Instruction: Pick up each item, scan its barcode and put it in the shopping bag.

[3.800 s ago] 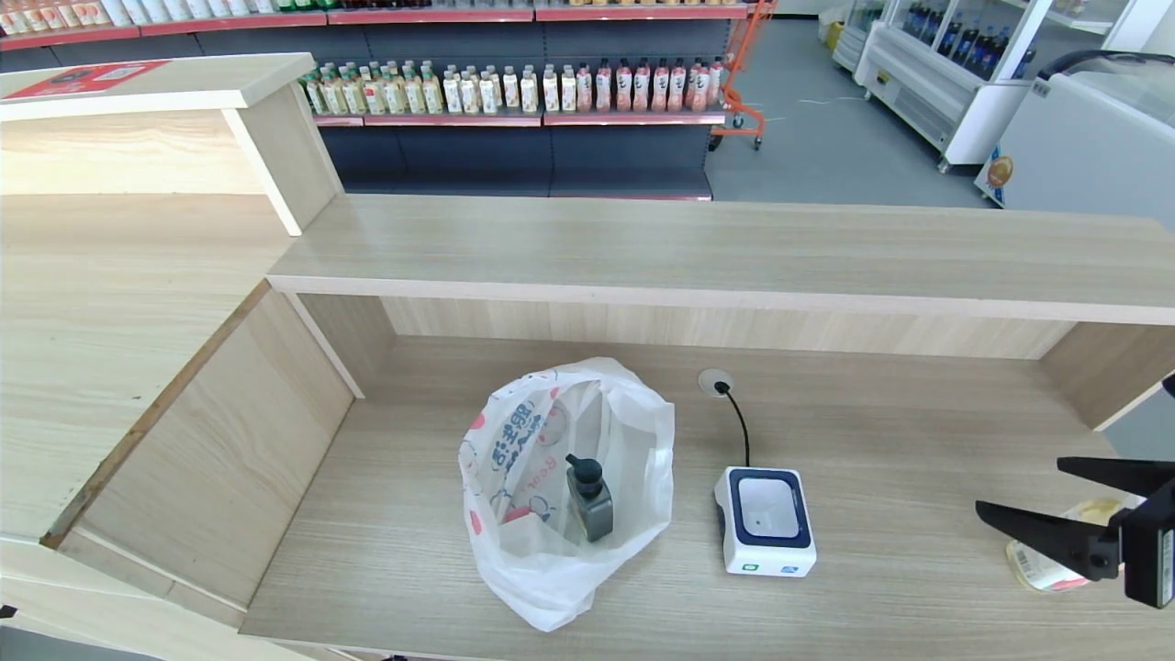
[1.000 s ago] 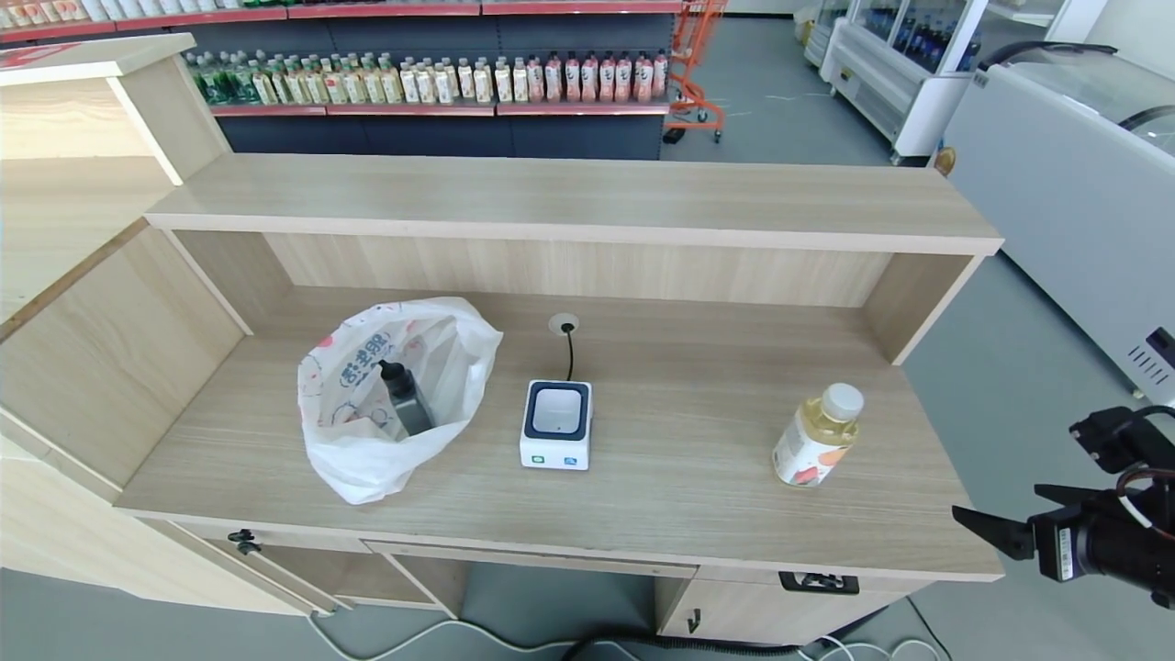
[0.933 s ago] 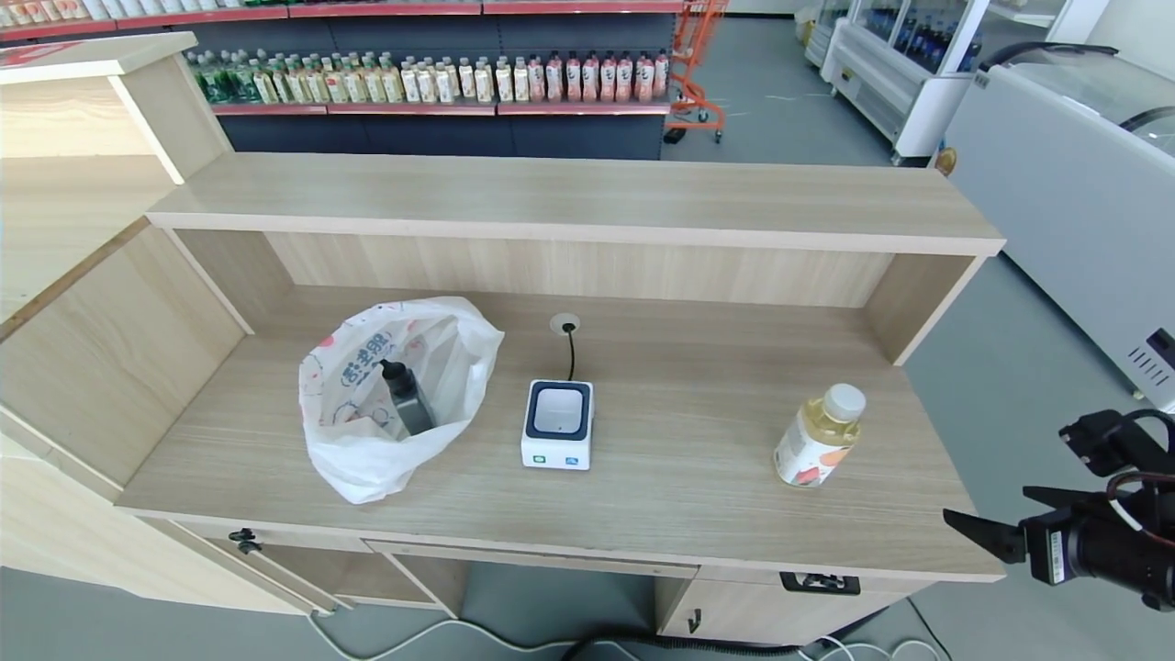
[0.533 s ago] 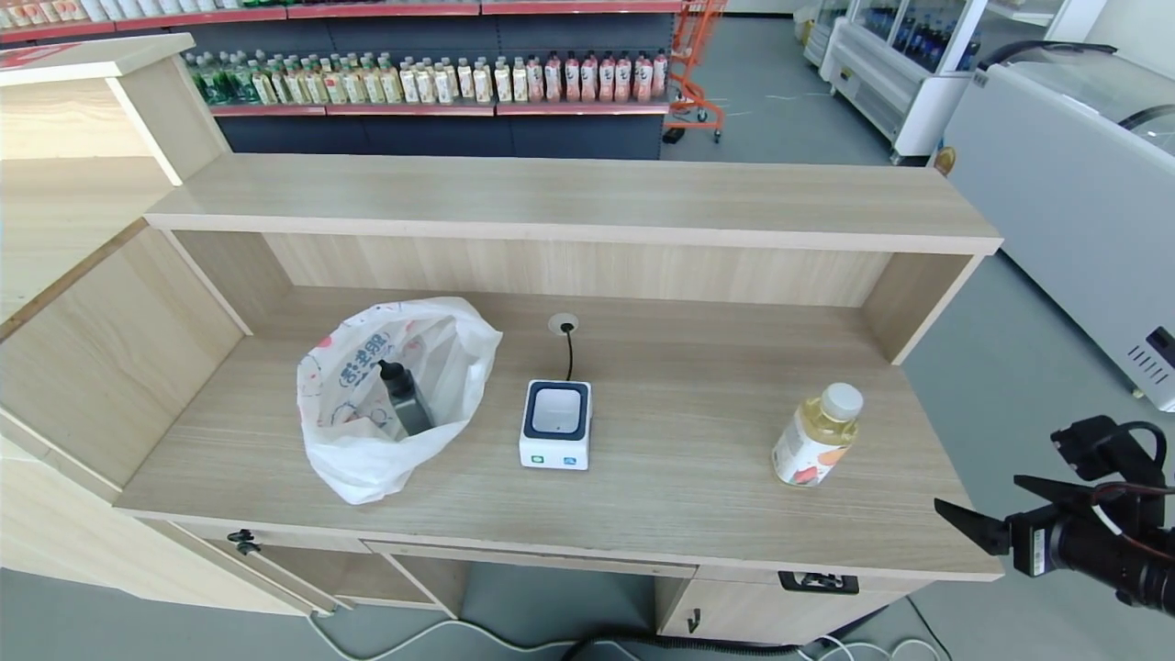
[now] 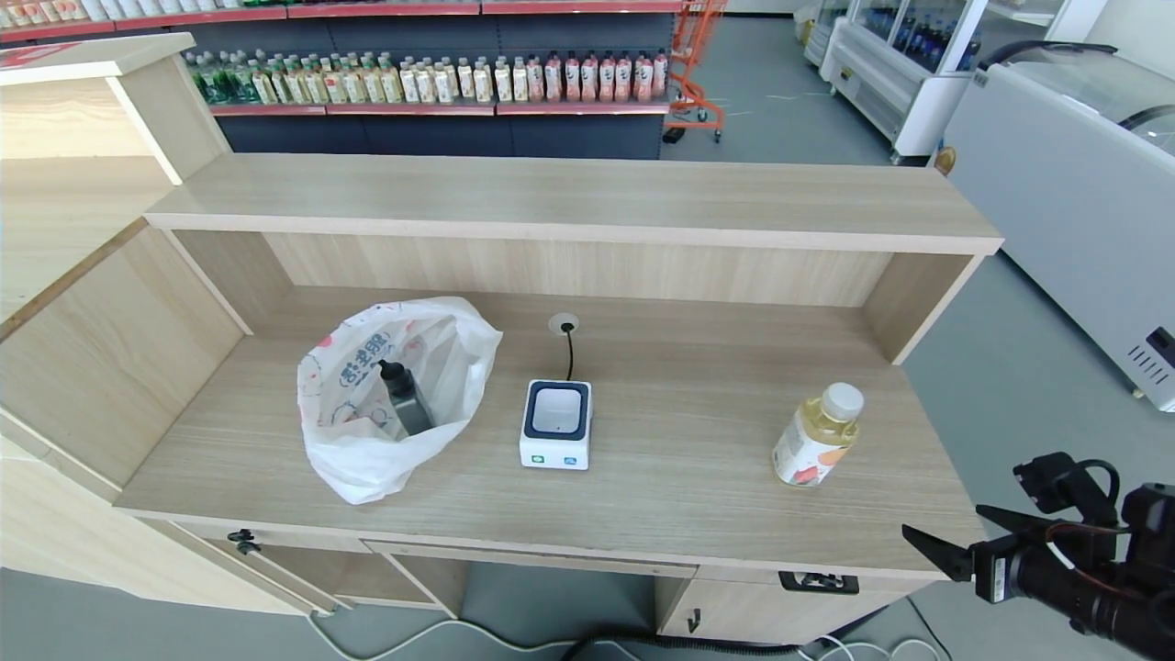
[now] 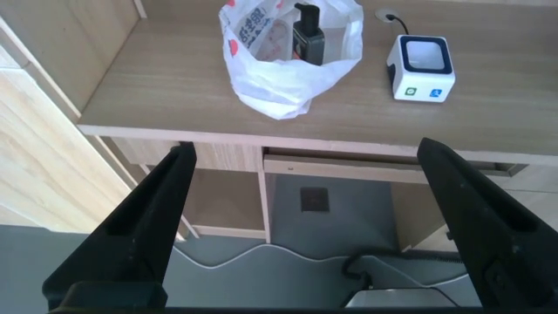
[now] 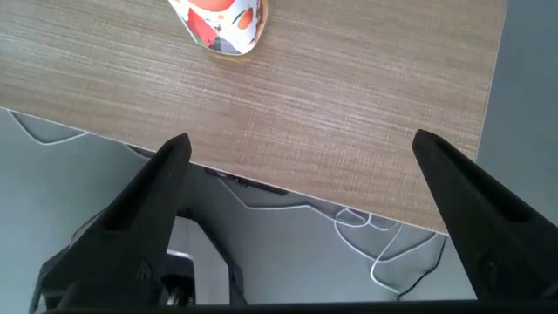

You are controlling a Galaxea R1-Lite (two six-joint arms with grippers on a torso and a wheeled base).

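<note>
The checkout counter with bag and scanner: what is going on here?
A robot is checking out goods. A dark bottle already sits in the shopping bag, left of the scanner. A drink bottle stands upright at the right end of the counter, not yet picked up. The right gripper hangs open near that end, empty; the left gripper, also open, is in front of the counter.
</note>
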